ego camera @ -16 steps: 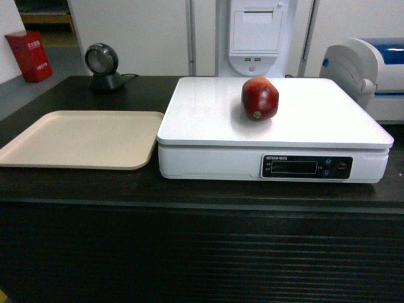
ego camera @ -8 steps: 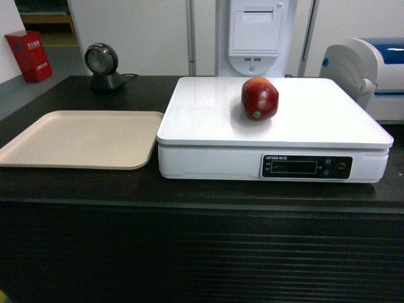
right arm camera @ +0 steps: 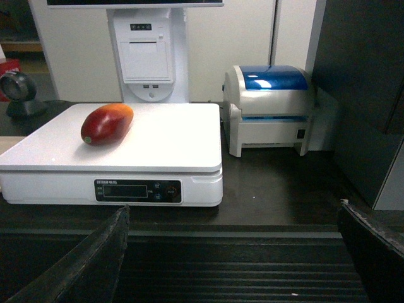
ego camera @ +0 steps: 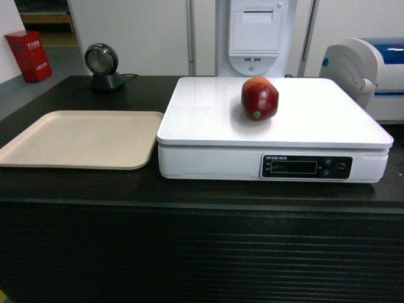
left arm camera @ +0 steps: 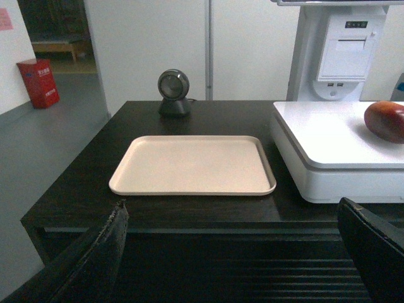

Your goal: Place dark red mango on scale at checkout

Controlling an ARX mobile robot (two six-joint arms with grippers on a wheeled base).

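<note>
Dark red mango (ego camera: 259, 98): I see it lying on the white platform of the scale (ego camera: 208, 120), toward the far side, small sticker facing me. Scale: sits on the desk (ego camera: 189, 189), display strip on its near face. Beige tray (ego camera: 79, 139): just left of the scale. Scanner (ego camera: 102, 65): far left. Label printer (right arm camera: 270, 107): right of the scale. Left gripper (left arm camera: 233, 252) and right gripper (right arm camera: 233, 252): both short of the desk, jaws wide apart, holding nothing.
</note>
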